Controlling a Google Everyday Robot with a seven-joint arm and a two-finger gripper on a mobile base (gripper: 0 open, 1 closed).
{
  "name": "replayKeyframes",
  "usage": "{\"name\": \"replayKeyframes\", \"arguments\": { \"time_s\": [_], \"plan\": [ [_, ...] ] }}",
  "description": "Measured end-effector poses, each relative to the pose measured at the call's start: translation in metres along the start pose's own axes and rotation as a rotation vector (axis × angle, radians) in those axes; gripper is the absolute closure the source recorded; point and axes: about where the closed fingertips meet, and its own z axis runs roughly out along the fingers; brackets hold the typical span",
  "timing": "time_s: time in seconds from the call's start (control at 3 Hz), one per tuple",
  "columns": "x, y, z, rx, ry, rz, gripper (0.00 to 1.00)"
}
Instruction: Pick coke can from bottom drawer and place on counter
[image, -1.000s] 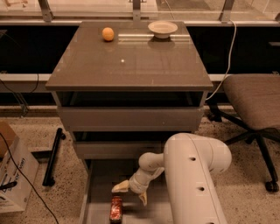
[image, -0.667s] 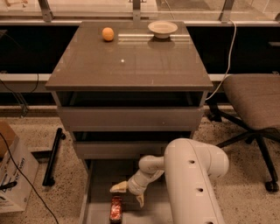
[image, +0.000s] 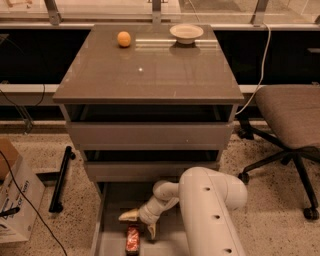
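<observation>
Single camera view, looking down at the drawer cabinet (image: 150, 135) from its front. The counter (image: 150, 75) is topping the cabinet, and it is carrying an orange ball (image: 124, 39) at the back-left corner and a shallow pale bowl (image: 186, 33) at the back edge, right of centre, well apart from the ball. The two upper drawers are sitting slightly ajar. The bottom drawer (image: 112, 200) is sticking out at the cabinet's foot toward the camera, floor exposed. The coke can (image: 132, 239) is resting inside that drawer, toward its front end and left of centre; cannot tell whether it is upright or lying down. The white arm (image: 210, 215) is reaching in from the cabinet's front-right and bending down into the drawer. The gripper (image: 141, 225) is hanging just above the can on its cabinet side, fingers spread, one pointing left and one pointing down beside the can, gripping nothing. An office chair (image: 290, 110) is standing right of the cabinet, and a cardboard box (image: 17, 200) is sitting on the speckled floor to its left.
</observation>
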Motion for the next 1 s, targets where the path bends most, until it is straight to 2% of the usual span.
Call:
{"name": "replayKeyframes", "arguments": {
  "time_s": [0.33, 0.67, 1.0],
  "plan": [
    [-0.005, 0.001, 0.024, -0.012, 0.045, 0.012, 0.00],
    [-0.012, -0.006, 0.043, -0.014, 0.080, 0.047, 0.18],
    [-0.009, -0.002, 0.037, -0.014, 0.080, 0.047, 0.42]
  ]
}}
